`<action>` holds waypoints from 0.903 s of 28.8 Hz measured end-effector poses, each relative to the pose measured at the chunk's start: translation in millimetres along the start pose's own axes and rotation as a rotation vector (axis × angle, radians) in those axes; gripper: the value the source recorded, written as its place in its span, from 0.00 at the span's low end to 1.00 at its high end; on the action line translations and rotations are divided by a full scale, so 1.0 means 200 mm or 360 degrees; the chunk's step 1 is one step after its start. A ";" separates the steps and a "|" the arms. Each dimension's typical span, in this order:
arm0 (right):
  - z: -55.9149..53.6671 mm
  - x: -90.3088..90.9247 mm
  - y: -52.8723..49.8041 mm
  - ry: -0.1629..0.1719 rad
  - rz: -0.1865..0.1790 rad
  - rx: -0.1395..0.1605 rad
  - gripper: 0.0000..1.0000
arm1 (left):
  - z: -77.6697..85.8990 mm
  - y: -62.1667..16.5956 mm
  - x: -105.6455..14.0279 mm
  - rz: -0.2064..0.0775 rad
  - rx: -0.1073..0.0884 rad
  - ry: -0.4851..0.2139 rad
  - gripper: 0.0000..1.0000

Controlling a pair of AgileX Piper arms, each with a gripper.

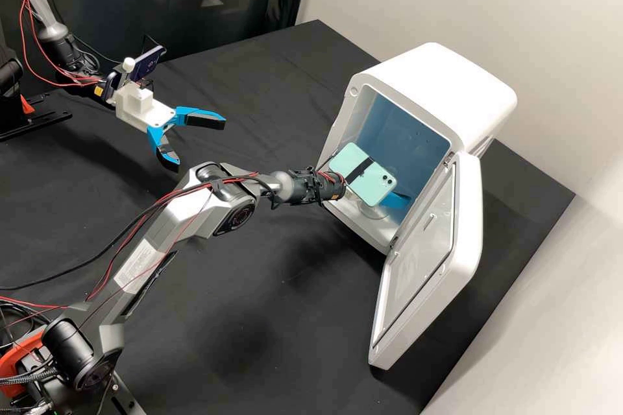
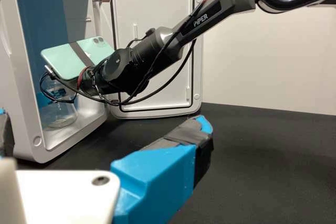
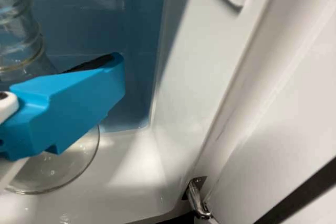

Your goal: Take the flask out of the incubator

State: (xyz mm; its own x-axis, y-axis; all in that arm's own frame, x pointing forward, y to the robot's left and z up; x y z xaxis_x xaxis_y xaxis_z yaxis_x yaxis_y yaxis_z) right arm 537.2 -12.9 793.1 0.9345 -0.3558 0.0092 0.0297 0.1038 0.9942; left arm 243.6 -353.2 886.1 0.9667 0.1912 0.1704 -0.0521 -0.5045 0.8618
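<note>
- The left gripper (image 1: 198, 144) hangs over the black bench (image 1: 292, 311), far on the left. Its two blue fingers are wide apart and hold nothing. It is well away from the incubator (image 1: 448, 87).
- The right arm (image 1: 195, 201) stretches across the middle of the bench and goes in through the open front of the incubator. A pale green phone (image 1: 362, 174) is strapped on top of its wrist.
- The right gripper (image 1: 392, 201) is inside the box, just beside the flask (image 3: 23, 45). I cannot tell if this claw is apart or shut.
- The glass flask stands straight up on the white floor inside. Its long way runs up and down, with the neck on top and the wide round bottom flat on the floor.
- There is a strip of bare white floor between the flask's bottom and the side wall by the hinge (image 3: 197, 200). The back wall is blue.
- The door (image 1: 464, 240) is swung wide open on the right, so the open front faces the arms.
- The bench edge runs close behind the incubator and the door.
</note>
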 end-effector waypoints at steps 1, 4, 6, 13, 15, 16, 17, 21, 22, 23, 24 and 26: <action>0.00 0.00 0.00 0.0000 0.0000 -0.0003 0.00 | 0.00 0.000 0.00 0.0000 0.0000 0.0000 1.00; 0.00 0.00 0.00 0.0000 0.0000 -0.0003 0.00 | 0.00 0.000 0.00 0.0000 0.0000 0.0000 1.00; 0.00 0.00 0.00 0.0000 0.0000 -0.0003 0.00 | 0.00 0.000 0.00 0.0000 0.0000 0.0000 1.00; 0.00 0.00 0.00 0.0000 0.0000 -0.0007 0.00 | 0.00 0.000 0.00 0.0000 0.0000 0.0000 1.00; 0.00 0.00 0.00 0.0000 0.0000 -0.0007 0.00 | 0.00 0.000 0.00 0.0000 0.0000 0.0000 1.00; 0.00 0.00 0.00 0.0001 0.0001 -0.0007 0.00 | 0.00 0.000 0.00 0.0000 0.0000 0.0000 1.00; 0.00 0.00 0.00 0.0001 0.0001 -0.0007 0.00 | 0.00 0.000 0.00 0.0000 0.0000 0.0000 1.00; 0.00 0.00 0.00 0.0001 0.0002 -0.0007 0.00 | 0.00 0.000 0.00 0.0000 0.0000 0.0000 1.00; 0.00 0.01 0.00 0.0002 0.0002 -0.0006 0.00 | 0.00 0.000 0.00 0.0000 0.0000 0.0000 1.00; 0.00 0.01 0.00 0.0002 0.0006 -0.0006 0.00 | 0.00 0.000 0.00 0.0000 0.0000 0.0000 1.00; 0.00 0.01 0.00 0.0000 0.0017 -0.0007 0.00 | 0.00 0.000 0.00 0.0000 0.0000 0.0000 1.00; 0.01 0.01 -0.01 -0.0002 0.0017 -0.0008 0.00 | 0.00 0.000 0.00 0.0000 0.0000 0.0000 1.00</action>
State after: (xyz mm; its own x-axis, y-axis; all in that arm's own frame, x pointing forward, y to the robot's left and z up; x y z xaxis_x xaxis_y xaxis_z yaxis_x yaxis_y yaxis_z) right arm 539.2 -15.1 791.7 0.9343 -0.3558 0.0197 0.0218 0.1121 0.9935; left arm 243.6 -353.2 886.1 0.9667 0.1912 0.1704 -0.0521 -0.5045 0.8618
